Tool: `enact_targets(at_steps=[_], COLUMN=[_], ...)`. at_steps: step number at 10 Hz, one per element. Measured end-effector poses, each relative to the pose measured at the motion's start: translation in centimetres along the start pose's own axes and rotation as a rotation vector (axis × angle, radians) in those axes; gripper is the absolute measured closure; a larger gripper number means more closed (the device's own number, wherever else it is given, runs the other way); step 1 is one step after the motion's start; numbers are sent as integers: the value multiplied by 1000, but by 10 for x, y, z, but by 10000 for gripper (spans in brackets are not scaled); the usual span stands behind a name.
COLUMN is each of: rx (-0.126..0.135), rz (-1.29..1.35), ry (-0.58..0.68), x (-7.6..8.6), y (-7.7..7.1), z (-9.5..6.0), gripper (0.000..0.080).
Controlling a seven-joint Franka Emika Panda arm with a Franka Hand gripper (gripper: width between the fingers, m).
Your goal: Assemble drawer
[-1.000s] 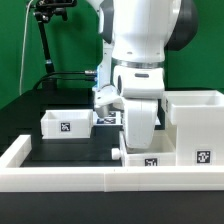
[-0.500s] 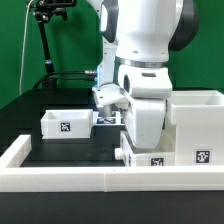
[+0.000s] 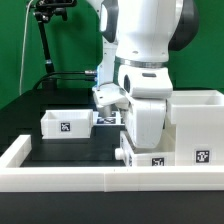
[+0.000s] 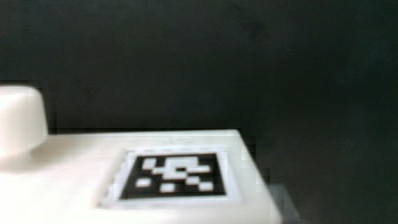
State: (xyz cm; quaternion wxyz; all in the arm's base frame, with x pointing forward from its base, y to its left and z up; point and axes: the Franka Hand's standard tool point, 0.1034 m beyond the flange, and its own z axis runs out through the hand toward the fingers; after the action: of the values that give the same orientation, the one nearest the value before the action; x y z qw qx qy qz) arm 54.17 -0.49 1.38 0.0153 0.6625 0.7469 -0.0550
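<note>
The arm (image 3: 140, 45) fills the middle of the exterior view and hides much of what lies behind it, and its upper part is cut off by the frame. Its boxy white lower end carries the gripper (image 3: 141, 140), but the fingers are hidden low down behind the drawer part in front of them. The wrist view shows no fingers either, so I cannot tell how far they are spread or whether they hold anything. The drawer lies in three separate pieces on the black table (image 3: 60, 150). The large case (image 3: 195, 120) stands at the exterior view's right, cut off by the frame, with a square tag (image 3: 203, 155) low on its near face. The low white rim (image 3: 60, 180) runs along the table's front and up the exterior view's left. The left tray (image 3: 66, 124) sits well apart from the case, at the exterior view's left, open side up, its tag facing the camera. The front tray (image 3: 145, 158) sits just beside the case, right under the arm's end, its near wall, a knob at its left end and part of a tag showing above the rim. A sliver of the marker board (image 3: 106, 118) peeks out between the left tray and the arm. The wrist view is blurred: a white tray surface (image 4: 71, 160) with a tag, a rounded white knob (image 4: 15, 120) cut off at the edge, and black table beyond. This is the front tray.
</note>
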Motion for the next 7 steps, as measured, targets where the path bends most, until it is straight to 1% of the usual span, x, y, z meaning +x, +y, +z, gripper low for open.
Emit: enact_targets(at_steps=[2, 4, 7], rx=[15, 36, 37], rz=[76, 133, 134], ry=[-8, -21, -24], x=[0, 0, -1], y=[-1, 1, 0], z=[-1, -3, -3], gripper=[757, 756, 755])
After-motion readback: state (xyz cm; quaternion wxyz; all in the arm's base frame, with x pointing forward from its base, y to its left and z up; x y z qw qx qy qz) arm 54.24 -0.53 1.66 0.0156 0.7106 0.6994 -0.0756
